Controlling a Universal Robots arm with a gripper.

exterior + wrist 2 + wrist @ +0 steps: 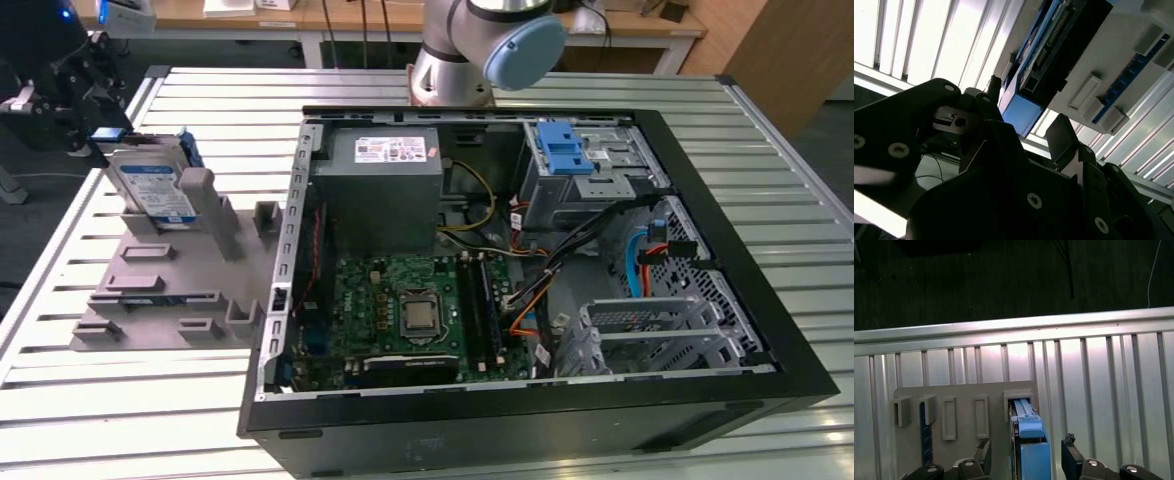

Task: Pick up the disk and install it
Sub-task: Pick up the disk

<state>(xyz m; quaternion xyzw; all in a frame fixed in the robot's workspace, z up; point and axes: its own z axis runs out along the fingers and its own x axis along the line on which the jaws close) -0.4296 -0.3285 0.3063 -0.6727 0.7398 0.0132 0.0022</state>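
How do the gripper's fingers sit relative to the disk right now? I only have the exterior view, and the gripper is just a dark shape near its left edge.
Observer: In the first wrist view the gripper straddles the disk. One of its fingers stands on each side of the disk's blue edge.
Operator: Are they clamped on it?
Observer: No, the gripper is open. A gap shows between each finger and the disk, so neither one touches it.
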